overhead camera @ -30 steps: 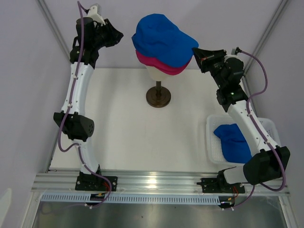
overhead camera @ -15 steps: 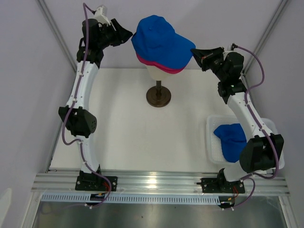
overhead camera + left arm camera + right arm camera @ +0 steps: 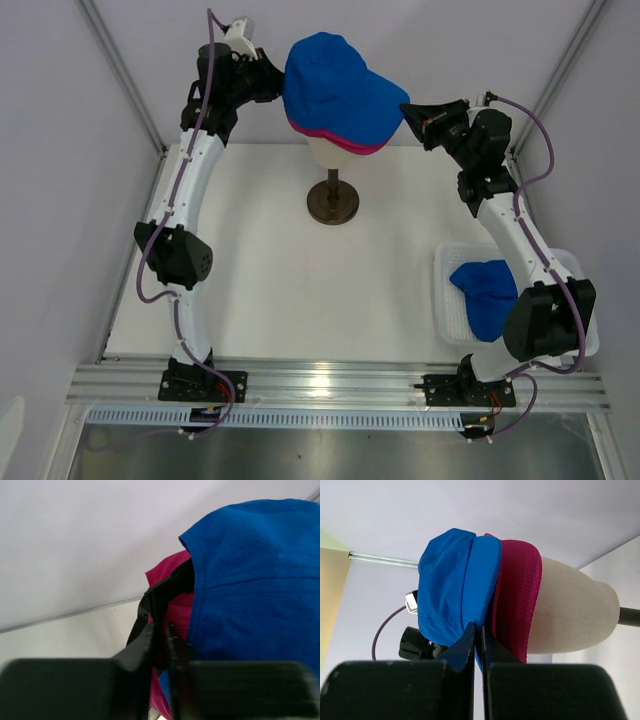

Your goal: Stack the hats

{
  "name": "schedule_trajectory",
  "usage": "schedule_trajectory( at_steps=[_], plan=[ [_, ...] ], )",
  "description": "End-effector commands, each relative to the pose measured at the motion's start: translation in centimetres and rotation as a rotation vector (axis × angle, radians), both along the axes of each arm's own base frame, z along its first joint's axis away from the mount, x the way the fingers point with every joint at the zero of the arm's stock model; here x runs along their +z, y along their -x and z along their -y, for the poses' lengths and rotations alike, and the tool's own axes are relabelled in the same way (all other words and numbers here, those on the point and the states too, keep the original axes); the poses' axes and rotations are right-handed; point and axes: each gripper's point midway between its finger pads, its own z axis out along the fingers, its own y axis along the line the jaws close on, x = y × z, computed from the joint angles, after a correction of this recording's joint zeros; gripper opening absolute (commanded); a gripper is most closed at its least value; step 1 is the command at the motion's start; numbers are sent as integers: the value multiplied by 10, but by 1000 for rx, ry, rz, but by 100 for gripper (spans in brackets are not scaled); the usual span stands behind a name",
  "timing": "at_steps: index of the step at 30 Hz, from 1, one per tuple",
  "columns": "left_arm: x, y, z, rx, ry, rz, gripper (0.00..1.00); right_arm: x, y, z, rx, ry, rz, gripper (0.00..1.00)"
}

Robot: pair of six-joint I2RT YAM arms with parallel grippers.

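A royal blue hat (image 3: 335, 85) sits over a magenta-pink hat (image 3: 348, 146) on the cream mannequin head (image 3: 328, 158); only the pink rim shows beneath it. My left gripper (image 3: 275, 85) is at the back of the hats. In the left wrist view its jaws (image 3: 161, 632) stand nearly together on a black strap (image 3: 157, 592) hanging from under the blue hat's (image 3: 250, 580) rear edge, beside the pink fabric (image 3: 172, 570). My right gripper (image 3: 405, 112) is shut on the blue hat's brim (image 3: 482, 580), with the pink hat (image 3: 517, 590) just past it.
The head stands on a dark round stand (image 3: 333, 203) at the back middle of the white table. A white mesh basket (image 3: 441, 290) at the right holds another blue hat (image 3: 490, 298). Grey walls close in behind and at both sides.
My left arm has swung right to the back of the hats and its jaws have come together on the strap. The blue hat now sits lower over the pink one.
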Motion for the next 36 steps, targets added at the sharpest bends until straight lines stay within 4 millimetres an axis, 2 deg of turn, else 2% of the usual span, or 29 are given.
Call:
schedule_trajectory(
  at_steps=[1, 3, 6, 7, 8, 11, 14, 16, 17, 18, 20, 24, 25, 28, 30, 33, 36],
  plan=[
    [-8, -10, -6, 90, -60, -3, 10, -13, -6, -2, 8, 69, -10, 0],
    [-25, -15, -11, 121, -73, -48, 1, -13, -6, 0, 1, 87, -5, 0],
    [-43, -16, -15, 138, -99, -103, 1, -23, -7, 9, -46, 146, -24, 0],
    [-54, -17, -15, 136, -120, -122, 1, -36, -7, 13, -63, 176, -48, 0],
    [-60, -16, -15, 129, -130, -139, 1, -40, -7, 15, -72, 185, -52, 0],
    [-72, -9, -13, 98, -157, -167, 1, -54, -5, 17, -79, 237, -63, 0],
    [-78, -2, -16, 92, -181, -185, 1, -70, -8, 18, -77, 302, -84, 0],
    [-75, 1, -18, 94, -197, -171, 1, -82, -6, 16, -54, 323, -113, 0],
    [-67, 5, -20, 95, -199, -155, 1, -84, -6, 15, -48, 332, -115, 0],
    [-71, 7, -23, 105, -214, -164, 1, -85, -7, 14, -44, 343, -111, 0],
    [-68, 12, -26, 107, -229, -159, 1, -84, -7, 14, -34, 355, -103, 0],
    [-67, 17, -36, 133, -281, -157, 1, -72, -10, 14, -24, 399, -68, 0],
    [-67, 18, -39, 138, -303, -152, 1, -61, -11, 15, -32, 421, -33, 0],
    [-64, 28, -48, 142, -371, -148, 1, -51, -15, 21, -46, 465, 0, 0],
    [-66, 33, -58, 157, -412, -161, 1, -51, -20, 26, -53, 468, -1, 0],
    [-53, 37, -73, 169, -418, -137, 1, -48, -26, 26, -36, 446, 10, 0],
    [-45, 35, -73, 151, -368, -135, 1, -45, -31, 23, -19, 442, 16, 0]
  ],
)
